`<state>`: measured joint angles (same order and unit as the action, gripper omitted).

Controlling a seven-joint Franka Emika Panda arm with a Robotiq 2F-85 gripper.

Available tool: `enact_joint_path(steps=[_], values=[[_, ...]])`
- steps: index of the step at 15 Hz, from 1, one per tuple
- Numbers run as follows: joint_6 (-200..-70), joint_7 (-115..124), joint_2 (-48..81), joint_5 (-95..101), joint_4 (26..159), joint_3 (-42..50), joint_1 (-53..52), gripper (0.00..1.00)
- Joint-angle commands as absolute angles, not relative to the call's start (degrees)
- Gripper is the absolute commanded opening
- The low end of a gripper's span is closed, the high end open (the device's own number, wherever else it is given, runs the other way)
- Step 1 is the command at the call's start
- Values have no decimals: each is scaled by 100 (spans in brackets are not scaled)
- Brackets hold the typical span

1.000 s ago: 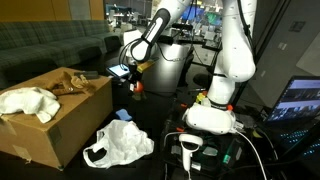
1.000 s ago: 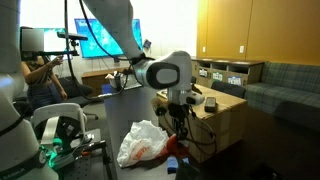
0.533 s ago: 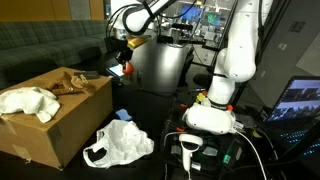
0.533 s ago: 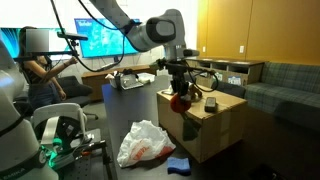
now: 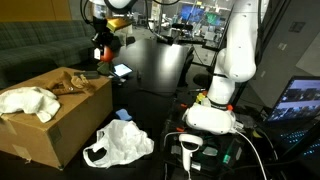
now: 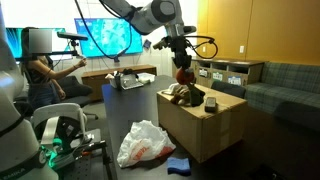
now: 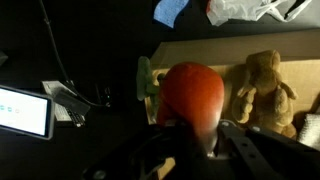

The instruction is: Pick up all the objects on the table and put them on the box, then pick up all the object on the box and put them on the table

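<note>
My gripper (image 5: 100, 50) (image 6: 182, 66) is shut on the orange-red roundish piece (image 5: 99, 57) (image 6: 184, 77) and holds it in the air over the big brown cardboard box (image 5: 55, 125) (image 6: 215, 128). In the wrist view the orange-red piece (image 7: 192, 93) fills the space between the fingers, with the box top (image 7: 200, 55) below. A white cloth (image 5: 25, 101) and a brown teddy bear (image 5: 75, 85) (image 7: 262, 88) lie on the box. The white plastic bag (image 5: 120, 143) (image 6: 145, 143) and the flat blue square (image 5: 122, 114) (image 6: 178, 160) lie on the black table (image 5: 155, 105).
The robot's white base (image 5: 215, 112) stands across the table from the box. A white VR hand controller (image 5: 190, 150) sits near the front edge. A lit laptop screen (image 5: 298, 100) glows at one side. A small lit device (image 7: 22, 110) lies on a dark surface next to the box.
The arm has swung upward and sideways from low beside the box to over it. It carries the orange-red piece, and the grip is unchanged.
</note>
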<state>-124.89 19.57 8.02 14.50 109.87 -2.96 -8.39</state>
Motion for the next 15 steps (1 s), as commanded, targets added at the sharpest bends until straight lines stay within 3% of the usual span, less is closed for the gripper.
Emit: enact_joint_path(steps=[1, 15], values=[[-12273, 1998, 1371, 1618, 10060, -387, -951, 5], [-11694, 1908, 3402, 1865, 7201, -257, -1789, 5]])
